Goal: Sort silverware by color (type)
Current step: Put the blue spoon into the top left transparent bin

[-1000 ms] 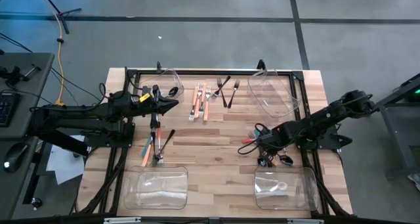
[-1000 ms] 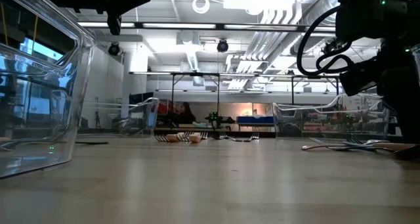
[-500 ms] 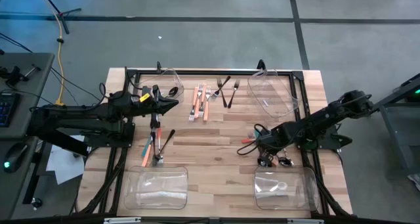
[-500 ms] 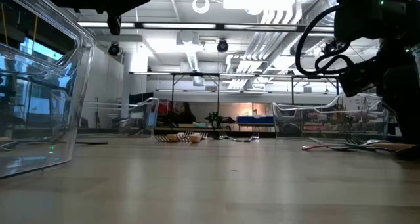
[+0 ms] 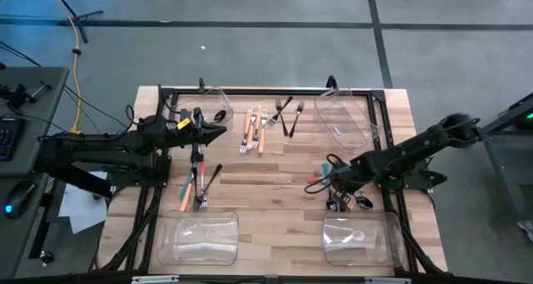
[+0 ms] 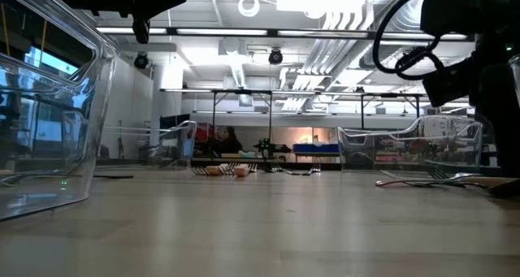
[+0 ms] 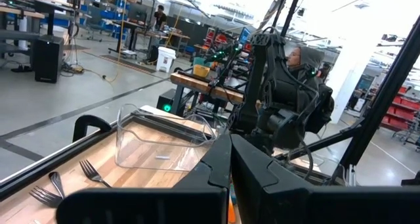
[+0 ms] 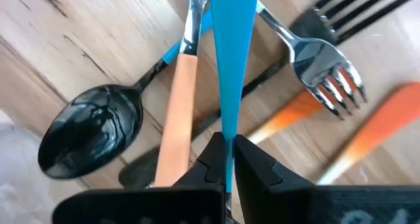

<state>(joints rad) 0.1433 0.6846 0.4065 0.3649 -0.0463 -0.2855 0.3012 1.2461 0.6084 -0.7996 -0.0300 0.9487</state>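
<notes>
While the left fingers (image 7: pixel 230 178) rest closed, right fingers (image 8: pixel 226 159) pinch a teal-handled utensil (image 8: pixel 231 60).

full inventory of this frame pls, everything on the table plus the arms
Clear bins: four, one near each table corner.
Orange-handled forks: a few, far centre.
Dark forks: about three, beside them, toward the far right bin.
Mixed silverware: small pile, near left, under the left arm.
Mixed pile: right side, by the near right bin; includes a black spoon.
Teal-handled utensil: one, pinched in the right gripper.
Left gripper: shut, empty, above the left side.
Right gripper: shut on the teal handle, over the right pile.
</notes>
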